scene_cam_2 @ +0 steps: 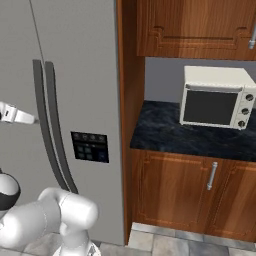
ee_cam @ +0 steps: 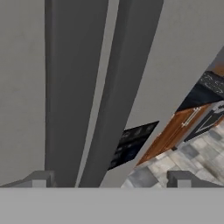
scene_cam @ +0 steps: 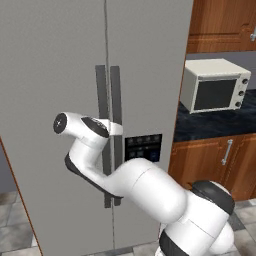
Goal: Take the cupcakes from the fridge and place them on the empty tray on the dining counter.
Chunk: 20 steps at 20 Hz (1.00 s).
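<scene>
The fridge (scene_cam: 50, 75) (scene_cam_2: 85, 75) (ee_cam: 22, 87) stands with both light-grey doors shut. Its two dark-grey vertical handles (scene_cam: 116, 100) (scene_cam_2: 50, 95) (ee_cam: 127, 78) run side by side down the middle seam. My gripper (scene_cam: 119, 129) (scene_cam_2: 34, 120) (ee_cam: 111, 179) is open and reaches level toward the handles at about their mid-height. In the hand view both handles rise between my two fingertips (ee_cam: 39, 178), close in front. The cupcakes are hidden behind the shut doors. The tray and the dining counter are out of view.
A dark dispenser panel (scene_cam: 143, 146) (scene_cam_2: 90, 146) sits on the right door below the hand. Right of the fridge, a white microwave (scene_cam: 215, 85) (scene_cam_2: 215, 97) rests on a black stone wall counter (scene_cam: 210, 125) (scene_cam_2: 165, 130) with wooden cabinets (scene_cam_2: 185, 190) above and below.
</scene>
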{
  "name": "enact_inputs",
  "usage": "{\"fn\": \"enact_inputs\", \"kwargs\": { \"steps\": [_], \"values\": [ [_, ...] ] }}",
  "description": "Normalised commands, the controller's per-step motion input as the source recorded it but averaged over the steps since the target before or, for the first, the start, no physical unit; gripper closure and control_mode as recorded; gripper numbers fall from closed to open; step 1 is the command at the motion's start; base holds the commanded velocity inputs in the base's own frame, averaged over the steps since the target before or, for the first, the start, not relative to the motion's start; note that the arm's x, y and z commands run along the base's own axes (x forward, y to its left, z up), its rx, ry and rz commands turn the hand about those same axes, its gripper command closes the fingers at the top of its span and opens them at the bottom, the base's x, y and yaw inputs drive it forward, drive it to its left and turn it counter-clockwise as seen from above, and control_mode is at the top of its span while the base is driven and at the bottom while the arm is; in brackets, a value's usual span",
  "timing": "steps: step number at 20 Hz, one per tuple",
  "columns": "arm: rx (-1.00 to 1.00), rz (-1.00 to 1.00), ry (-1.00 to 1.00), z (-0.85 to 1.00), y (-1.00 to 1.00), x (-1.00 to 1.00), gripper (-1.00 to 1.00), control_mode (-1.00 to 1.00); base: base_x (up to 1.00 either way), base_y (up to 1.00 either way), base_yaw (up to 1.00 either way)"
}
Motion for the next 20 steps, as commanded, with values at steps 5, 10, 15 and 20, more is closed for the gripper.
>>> {"fn": "enact_inputs", "kwargs": {
  "steps": [5, 10, 15, 20],
  "values": [
    [0.0, -0.03, 0.0, -0.06, 0.0, 0.27, -1.0, -1.0, 0.0, 0.0, 0.0],
    [-0.01, 0.0, -0.11, -0.13, 0.0, 0.1, -1.0, -1.0, 0.0, 0.0, 0.0],
    [0.0, 0.0, -0.15, -0.13, -0.01, 0.06, -1.0, -1.0, 0.0, 0.0, 0.0],
    [0.0, 0.0, -0.15, -0.09, -0.16, 0.03, -1.0, -1.0, 0.0, 0.0, 0.0]
  ]
}}
